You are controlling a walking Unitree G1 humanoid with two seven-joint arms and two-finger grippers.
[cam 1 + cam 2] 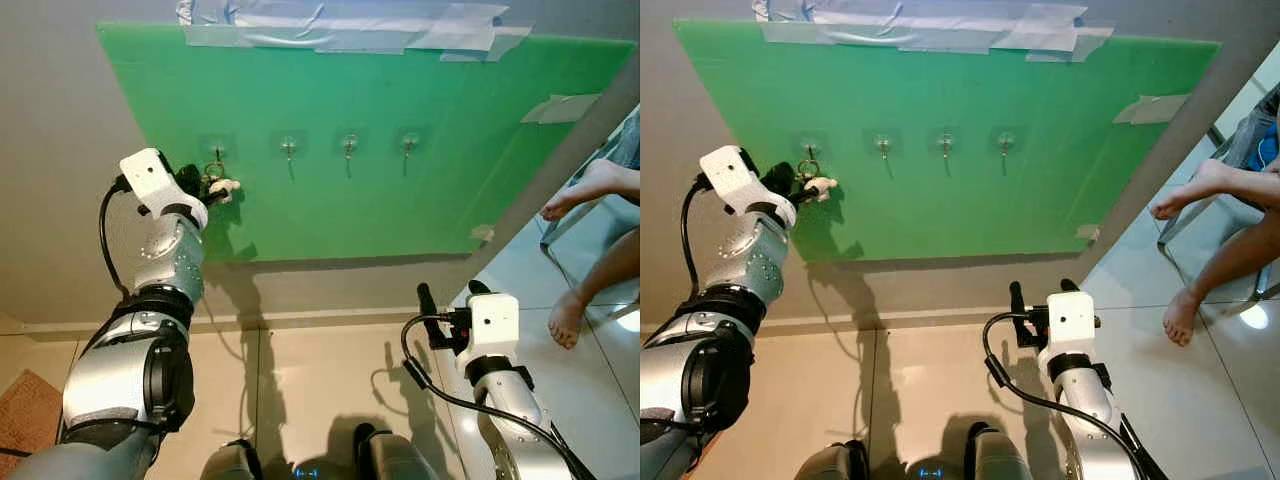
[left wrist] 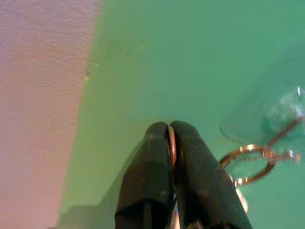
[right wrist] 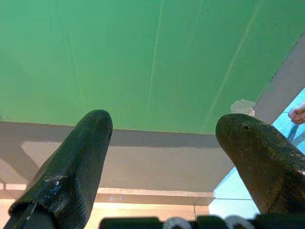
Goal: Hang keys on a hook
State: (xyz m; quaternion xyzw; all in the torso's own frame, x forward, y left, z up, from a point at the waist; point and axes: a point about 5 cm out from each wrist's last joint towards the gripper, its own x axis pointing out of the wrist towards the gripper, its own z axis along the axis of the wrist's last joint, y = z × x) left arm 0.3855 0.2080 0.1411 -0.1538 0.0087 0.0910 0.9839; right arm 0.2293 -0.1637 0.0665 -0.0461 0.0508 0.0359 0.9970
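1. A green board (image 1: 400, 150) is hanging taped to a grey wall above a tiled floor (image 1: 310, 380), carrying a row of four small clear-backed hooks.
2. At the left end of the row, the left tool (image 1: 208, 186) is reaching up to the board just below the leftmost hook (image 1: 217, 152), its black fingers (image 2: 157, 176) pressing together on a metal ring of the keys (image 1: 220, 184).
3. In the left wrist view a second ring (image 2: 248, 163) of the bunch is lying right by the hook's wire, seemingly touching it; whether it is already threaded over the tip cannot be told.
4. The risk is letting go too soon: if the ring is only leaning on the hook, the keys would be dropping to the floor.
5. Pushing or pulling too hard could be peeling the hook's stuck-on base off the board.
6. Further right, the other three hooks (image 1: 349, 144) are hanging bare.
7. The right tool (image 1: 448, 292) is waiting low over the floor, fingers spread wide, holding nothing.
8. At the far right, a person's bare feet (image 1: 566, 318) are resting near the robot, well apart from the work.
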